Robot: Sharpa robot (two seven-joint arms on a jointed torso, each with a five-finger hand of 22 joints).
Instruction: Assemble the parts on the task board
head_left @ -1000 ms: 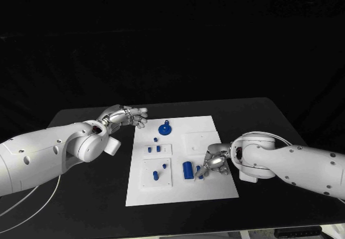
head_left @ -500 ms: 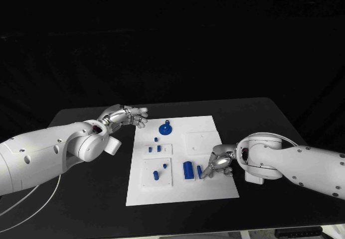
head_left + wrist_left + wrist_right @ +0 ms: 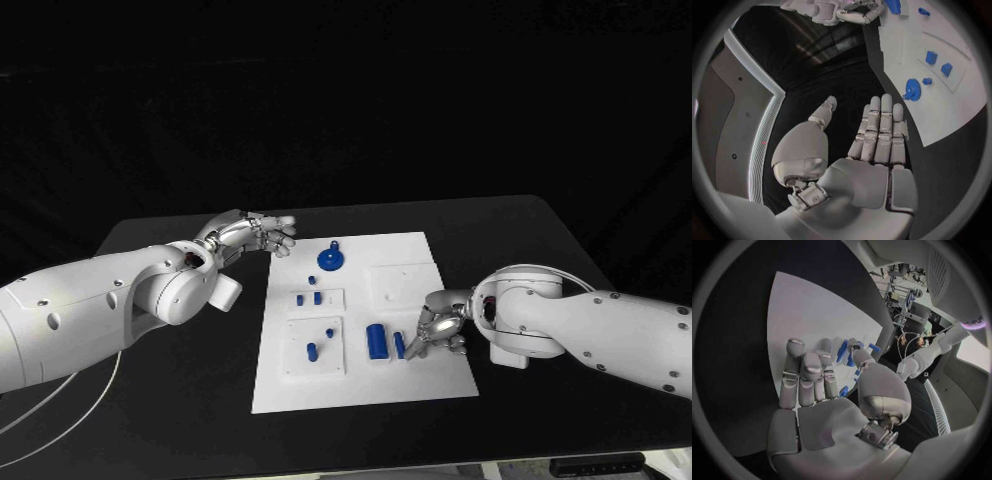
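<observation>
Hovering over the white rectangular task board [image 3: 361, 330], the right hand [image 3: 437, 330] spreads empty fingers beside a blue cylindrical part [image 3: 378, 341]; left hand [image 3: 254, 234] open too.

My left hand [image 3: 857, 160] looks like smooth silver metal, a bit shiny, with grey pads on the fingers [image 3: 879, 125]. My right hand [image 3: 829, 405] looks the same, silvery and smooth. My arms are white, like hard shiny plastic. The task board [image 3: 361, 320] is a flat white plate, smooth and not shiny. The parts [image 3: 378, 341] on it look like blue plastic, smooth with a soft shine. The table [image 3: 173, 400] is black and dull, with no shine at all.
</observation>
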